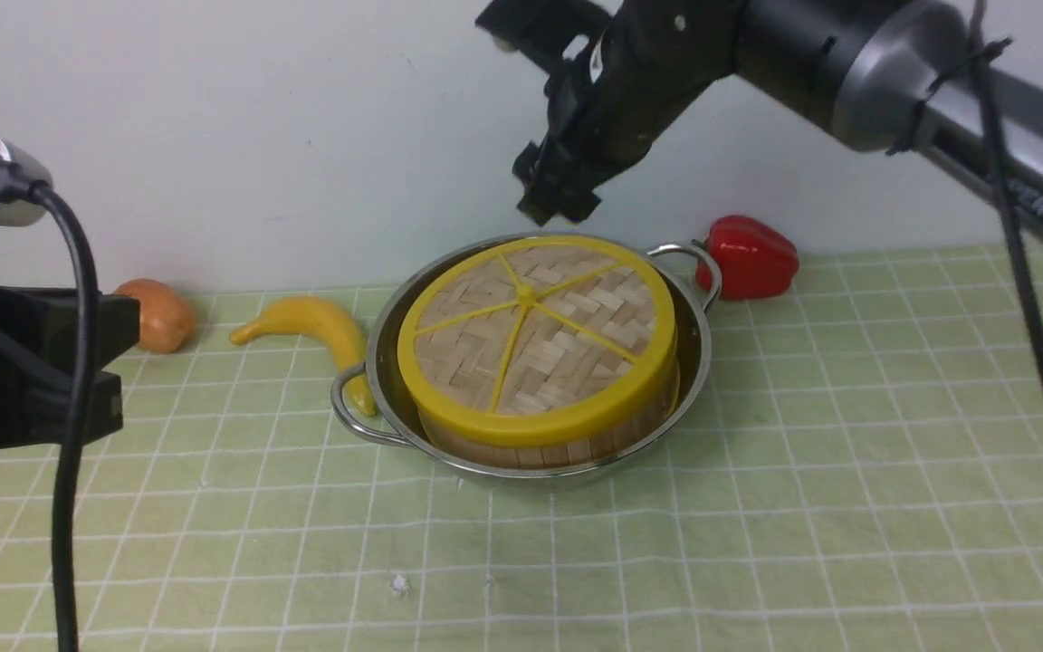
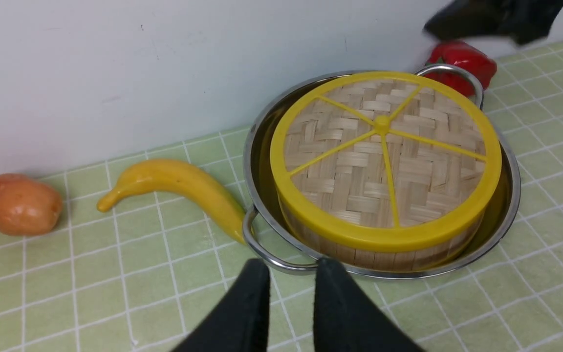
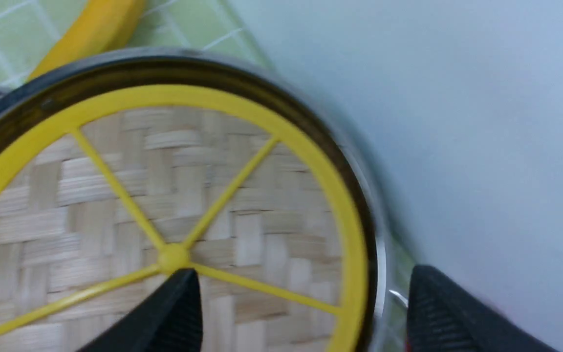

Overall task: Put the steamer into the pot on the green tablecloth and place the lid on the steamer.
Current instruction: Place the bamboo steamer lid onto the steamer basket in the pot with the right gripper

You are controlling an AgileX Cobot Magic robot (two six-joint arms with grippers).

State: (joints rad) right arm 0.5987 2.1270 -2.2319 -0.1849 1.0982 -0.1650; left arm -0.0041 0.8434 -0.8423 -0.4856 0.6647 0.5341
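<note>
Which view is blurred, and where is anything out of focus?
Right wrist view: blur smears the rim of the pot, and the lid looks soft. Left wrist view: mostly sharp, only the close left end effector is out of focus. Front view: sharp and evenly lit.

The front view looks forward and down over the green tablecloth [image 1: 847, 507] to the wall [image 1: 259, 136], framing the whole pot [image 1: 521, 473]. The left wrist view faces that pot from low and near. The right wrist view sits very close above the lid [image 3: 242, 230], which all three views share.
</note>
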